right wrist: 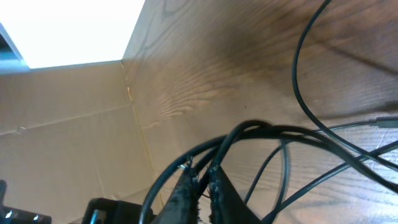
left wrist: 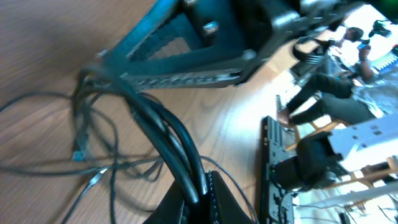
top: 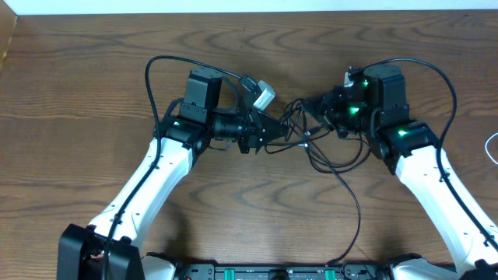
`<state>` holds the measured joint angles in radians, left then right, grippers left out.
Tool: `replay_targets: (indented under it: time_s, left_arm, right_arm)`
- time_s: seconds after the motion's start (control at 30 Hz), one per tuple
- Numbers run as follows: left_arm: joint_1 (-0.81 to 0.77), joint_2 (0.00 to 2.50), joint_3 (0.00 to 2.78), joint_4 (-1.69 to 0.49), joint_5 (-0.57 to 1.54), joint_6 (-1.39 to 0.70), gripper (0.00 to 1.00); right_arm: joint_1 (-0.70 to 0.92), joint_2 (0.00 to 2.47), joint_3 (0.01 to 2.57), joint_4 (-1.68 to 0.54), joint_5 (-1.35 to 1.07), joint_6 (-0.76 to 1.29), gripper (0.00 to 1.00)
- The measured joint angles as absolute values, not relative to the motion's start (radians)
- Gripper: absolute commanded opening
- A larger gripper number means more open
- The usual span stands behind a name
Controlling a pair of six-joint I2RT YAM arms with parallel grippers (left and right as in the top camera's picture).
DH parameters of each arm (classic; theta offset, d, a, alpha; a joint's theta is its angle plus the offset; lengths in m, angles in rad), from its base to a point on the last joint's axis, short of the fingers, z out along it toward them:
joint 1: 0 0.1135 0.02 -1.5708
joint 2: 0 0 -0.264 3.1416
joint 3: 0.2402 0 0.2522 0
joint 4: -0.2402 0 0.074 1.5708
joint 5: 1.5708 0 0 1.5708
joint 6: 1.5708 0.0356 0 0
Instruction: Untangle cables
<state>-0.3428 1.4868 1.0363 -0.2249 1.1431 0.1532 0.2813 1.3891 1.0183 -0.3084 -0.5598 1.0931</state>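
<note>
**Item: the cables (top: 311, 148).** A knot of thin black cords lies at mid-table, between the two arms and slightly nearer the right one. Strands cross and loop over each other on the wood. One long strand trails from the knot toward the near edge of the table (top: 257, 206).

**Appearance.** The cords are slim, glossy and limp. In the left wrist view the cables (left wrist: 168, 134) gather into a dense bunch of several strands, then fan into loose loops lying flat on the wood. A small plug end (left wrist: 78, 155) with a bluish tip rests among the loops. In the right wrist view the cables (right wrist: 261, 130) arch upward in a tight bend, with further strands sweeping away across the table.

**Separate piece.** A white cord (top: 489, 146) curves at the table's far right edge, well apart from the knot.

**Left gripper (top: 272, 132).** Its jaws are pressed together on the bunched strands, which run straight into the left gripper (left wrist: 199, 193).

**Right gripper (top: 320, 109).** Its jaws are pinched on the arched strands, seen close up at the right gripper (right wrist: 199, 186).

**Surroundings.** A cardboard panel (right wrist: 74, 124) stands along the table's edge.
</note>
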Motion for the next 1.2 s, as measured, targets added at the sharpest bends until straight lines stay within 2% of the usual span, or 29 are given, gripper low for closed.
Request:
replay_targets:
  time_s: [0.1, 0.17, 0.27, 0.3, 0.33, 0.4, 0.47, 0.5, 0.6, 0.73, 0.77, 0.83, 0.9, 0.97, 1.07, 1.13, 1.2]
  left_arm:
    - [-0.342, 1.487, 1.036, -0.226, 1.192, 0.178, 0.08]
    - [-0.342, 1.487, 1.036, -0.226, 1.224, 0.189, 0.08]
    - [-0.342, 1.487, 1.036, -0.227, 1.25, 0.206, 0.08]
    - [-0.342, 1.487, 1.036, -0.227, 1.255, 0.212, 0.08]
    - [-0.342, 1.487, 1.036, -0.227, 1.26, 0.219, 0.08]
    - [-0.342, 1.487, 1.036, -0.227, 1.263, 0.231, 0.08]
    - [-0.342, 1.487, 1.036, -0.228, 1.267, 0.237, 0.08]
    - [-0.342, 1.487, 1.036, -0.228, 1.268, 0.237, 0.08]
    - [-0.342, 1.487, 1.036, -0.227, 1.28, 0.241, 0.08]
    - [-0.342, 1.487, 1.036, -0.228, 1.285, 0.24, 0.08]
    - [-0.343, 1.487, 1.036, -0.228, 1.285, 0.238, 0.08]
    - [-0.342, 1.487, 1.036, -0.227, 1.285, 0.216, 0.08]
    - [-0.343, 1.487, 1.036, -0.226, 1.285, 0.181, 0.08]
    - [-0.342, 1.487, 1.036, -0.226, 1.284, 0.145, 0.08]
    - [-0.343, 1.487, 1.036, -0.226, 1.255, 0.061, 0.08]
    - [-0.342, 1.487, 1.036, -0.226, 1.209, 0.007, 0.08]
    - [-0.342, 1.487, 1.036, -0.225, 1.166, -0.032, 0.08]
  right_arm:
    - [0.284, 1.399, 1.018, -0.308, -0.559, 1.097, 0.02]
    - [0.284, 1.407, 1.018, -0.308, -0.559, 1.097, 0.17]
    - [0.284, 1.415, 1.018, -0.309, -0.56, 1.101, 0.3]
    - [0.284, 1.417, 1.018, -0.308, -0.559, 1.1, 0.38]
    - [0.284, 1.417, 1.018, -0.309, -0.558, 1.092, 0.41]
    - [0.284, 1.417, 1.018, -0.31, -0.542, 1.036, 0.38]
    - [0.284, 1.417, 1.018, -0.326, -0.52, 0.943, 0.4]
    - [0.284, 1.417, 1.018, -0.338, -0.511, 0.892, 0.48]
    - [0.284, 1.417, 1.018, -0.377, -0.5, 0.802, 0.5]
    - [0.284, 1.417, 1.018, -0.414, -0.467, 0.671, 0.65]
    - [0.284, 1.417, 1.018, -0.421, -0.452, 0.639, 0.66]
    - [0.285, 1.417, 1.018, -0.464, -0.354, 0.526, 0.6]
    - [0.285, 1.417, 1.018, -0.514, -0.231, 0.448, 0.42]
    - [0.284, 1.417, 1.018, -0.543, -0.135, 0.412, 0.33]
    - [0.28, 1.417, 1.018, -0.575, -0.034, 0.366, 0.34]
    - [0.28, 1.417, 1.018, -0.595, -0.005, 0.35, 0.27]
    - [0.28, 1.417, 1.018, -0.611, -0.009, 0.341, 0.08]
